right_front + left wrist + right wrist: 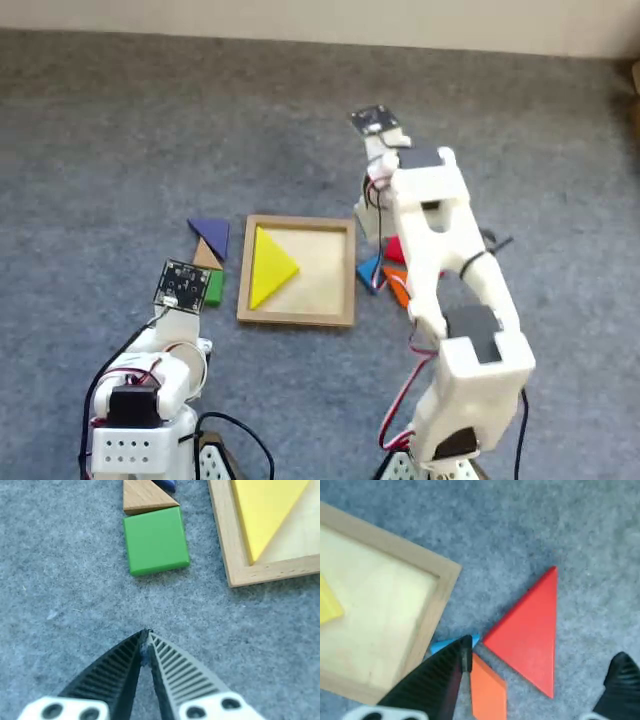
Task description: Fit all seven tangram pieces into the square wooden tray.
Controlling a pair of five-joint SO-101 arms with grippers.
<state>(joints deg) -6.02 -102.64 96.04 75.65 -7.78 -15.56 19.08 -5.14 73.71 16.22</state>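
Currently, the right gripper (541,661) is held over the red triangle (530,635); its jaws are spread wide and grip nothing, and the triangle lies between them on the grey tabletop (120,150). The orange piece (489,690) and the light blue piece (447,644) lie just beside one jaw tip, between it and the red triangle. The square wooden tray (295,318) is beyond that same jaw, with only the yellow triangle (268,265) seated in it.

The left gripper (147,635) is noted with jaws closed on nothing. The green square (156,541) lies ahead of the tips, apart from them. The tan triangle (145,497) touches its far edge, and a dark blue piece (167,484) lies beyond that.

Step in hand is judged to be pickup of the red triangle. The near jaw should be set down between the orange piece and the red edge so neighbours are not dragged. The tips should be lowered to the tabletop before closing, since the piece is thin. The grip is best taken across the triangle's narrower span.

No writing or label can be read on the pieces or tray.
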